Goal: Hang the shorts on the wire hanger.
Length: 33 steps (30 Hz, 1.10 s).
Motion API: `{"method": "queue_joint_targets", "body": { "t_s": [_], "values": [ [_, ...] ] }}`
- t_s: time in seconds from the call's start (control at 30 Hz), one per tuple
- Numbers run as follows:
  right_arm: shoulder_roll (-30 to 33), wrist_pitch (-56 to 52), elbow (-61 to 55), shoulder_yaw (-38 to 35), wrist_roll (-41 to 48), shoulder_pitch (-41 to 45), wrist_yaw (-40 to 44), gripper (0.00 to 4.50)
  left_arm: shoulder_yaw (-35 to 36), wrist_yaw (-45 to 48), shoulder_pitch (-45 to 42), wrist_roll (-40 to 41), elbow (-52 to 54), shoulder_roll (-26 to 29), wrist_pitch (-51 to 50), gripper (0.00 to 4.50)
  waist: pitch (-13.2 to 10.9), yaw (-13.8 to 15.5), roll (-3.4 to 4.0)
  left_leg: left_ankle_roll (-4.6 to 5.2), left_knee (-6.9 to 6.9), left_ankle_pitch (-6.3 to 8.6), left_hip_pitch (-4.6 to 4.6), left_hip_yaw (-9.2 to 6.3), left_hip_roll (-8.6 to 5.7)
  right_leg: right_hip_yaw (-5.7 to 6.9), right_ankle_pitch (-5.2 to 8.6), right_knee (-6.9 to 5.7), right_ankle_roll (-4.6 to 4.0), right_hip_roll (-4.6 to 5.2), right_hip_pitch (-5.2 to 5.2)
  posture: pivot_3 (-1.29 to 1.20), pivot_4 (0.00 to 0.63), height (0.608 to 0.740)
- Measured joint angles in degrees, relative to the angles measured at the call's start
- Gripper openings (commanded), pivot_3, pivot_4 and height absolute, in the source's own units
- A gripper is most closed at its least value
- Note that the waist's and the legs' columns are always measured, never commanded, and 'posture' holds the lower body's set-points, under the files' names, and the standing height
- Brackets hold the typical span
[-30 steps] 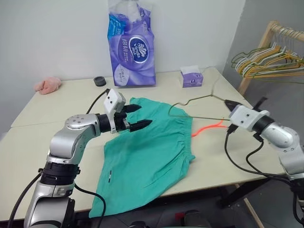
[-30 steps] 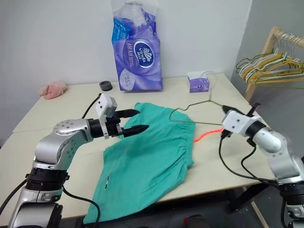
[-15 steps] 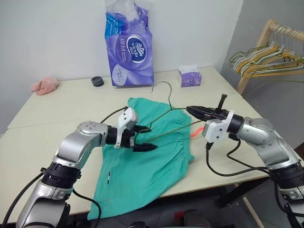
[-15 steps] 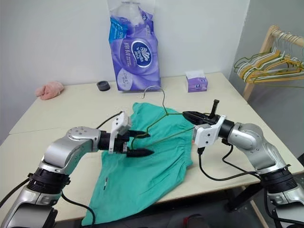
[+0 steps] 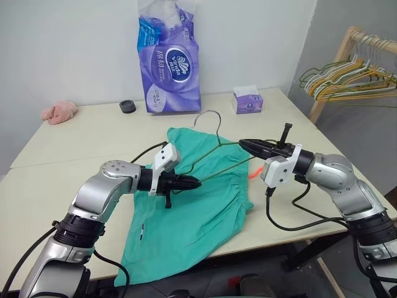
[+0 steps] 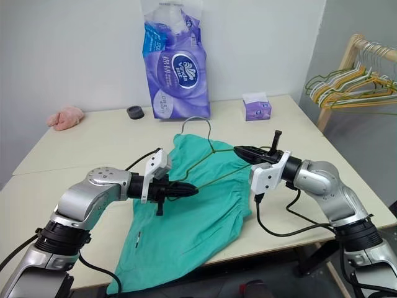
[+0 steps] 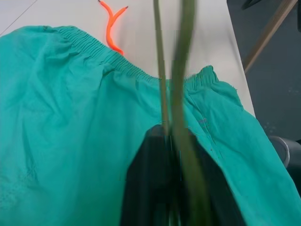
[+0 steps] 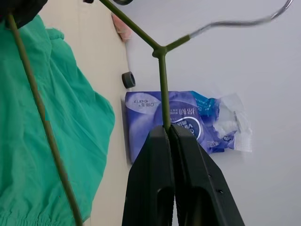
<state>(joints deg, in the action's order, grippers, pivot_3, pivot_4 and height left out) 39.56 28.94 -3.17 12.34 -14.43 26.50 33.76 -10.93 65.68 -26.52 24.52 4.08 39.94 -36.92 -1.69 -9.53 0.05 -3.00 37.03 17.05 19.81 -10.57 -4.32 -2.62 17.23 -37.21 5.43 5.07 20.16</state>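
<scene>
Left eye view: shorts (image 5: 192, 211) lie flat on the table (image 5: 74, 143), nothing threaded yet. Just above them, left gripper (image 5: 193, 184) and right gripper (image 5: 245, 144) are each clamped on the wire hanger (image 5: 217, 155), held over the waistband.

I stand in a plain test room — bare white wall (image 5: 74, 49), a cream table (image 5: 74, 139) with a purple tissue pack (image 5: 172, 62), and a wooden hanger rack (image 5: 356, 62) — no home furnishings.
</scene>
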Motion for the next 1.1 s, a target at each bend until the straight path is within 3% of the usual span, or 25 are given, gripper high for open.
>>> {"method": "queue_joint_targets", "body": {
  "t_s": [0.2, 0.33, 0.47, 0.67, 0.87, 0.97, 1.1],
  "values": [
    [1.5, 0.1, -0.2, 0.1, -0.1, -0.8, 2.5, 0.0, -0.1, -0.2, 0.6, -1.3, 0.0, -0.1, 0.6, 0.04, 0.0, 0.0, 0.0, 0.01, 0.01, 0.01, 0.0, 0.0, -0.01, 0.0, 0.0, 0.0, 0.0, 0.0, -0.01, -0.19, 0.0, 0.74],
    [5.4, -0.4, -0.6, -0.1, 0.9, -3.2, 5.8, 1.05, -1.1, -1.5, 1.0, -3.4, -0.3, -0.8, 1.3, 0.0, 0.0, 0.1, 0.0, 0.02, 0.02, 0.01, 0.01, 0.0, -0.02, 0.0, 0.0, 0.01, 0.0, 0.01, -0.03, -0.19, 0.0, 0.74],
    [10.8, -3.1, -1.4, -2.3, 4.3, -6.4, 10.3, 2.47, -1.1, -2.6, 1.0, -4.9, -0.7, -1.1, 2.1, 0.0, 0.0, 0.2, 0.0, 0.08, 0.03, 0.04, 0.01, 0.01, -0.01, 0.02, 0.0, 0.01, 0.0, 0.02, -0.05, -0.2, 0.003, 0.74],
    [17.2, -18.0, -8.1, -7.9, 15.5, -10.0, 18.8, 4.47, -2.4, -1.9, 1.0, -6.6, -0.3, -1.2, 3.6, 0.0, 0.0, 0.0, 0.01, 0.2, 0.06, 0.11, 0.0, 0.04, 0.02, -0.01, 0.0, 0.01, 0.0, 0.02, -0.08, -0.22, 0.006, 0.74],
    [19.3, -39.4, -15.0, -8.2, 22.4, -6.9, 24.4, 4.49, -5.1, 1.2, 0.4, -9.0, 0.3, 0.3, 6.8, 0.0, 0.0, 0.0, 0.03, 0.23, 0.06, 0.12, 0.02, 0.01, 0.04, 0.04, 0.0, 0.01, 0.0, 0.04, -0.08, -0.24, 0.005, 0.74],
    [19.1, -48.6, -17.5, -2.9, 22.0, -2.6, 27.4, 4.49, -5.6, 1.5, -1.4, -9.2, 1.0, -0.4, 7.5, 0.0, 0.0, 0.0, 0.0, 0.23, 0.06, 0.12, 0.04, -0.01, 0.07, 0.07, 0.0, 0.07, 0.01, 0.07, -0.09, -0.24, 0.005, 0.74],
    [17.6, -51.0, -16.0, 3.5, 18.4, -0.1, 29.2, 4.49, -5.6, 2.2, -1.7, -9.2, 2.2, -0.9, 7.6, 0.0, 0.0, -0.1, 0.0, 0.21, 0.06, 0.11, 0.06, 0.0, 0.06, 0.06, 0.0, 0.07, 0.02, 0.12, -0.05, -0.23, 0.003, 0.74]
  ]
}}
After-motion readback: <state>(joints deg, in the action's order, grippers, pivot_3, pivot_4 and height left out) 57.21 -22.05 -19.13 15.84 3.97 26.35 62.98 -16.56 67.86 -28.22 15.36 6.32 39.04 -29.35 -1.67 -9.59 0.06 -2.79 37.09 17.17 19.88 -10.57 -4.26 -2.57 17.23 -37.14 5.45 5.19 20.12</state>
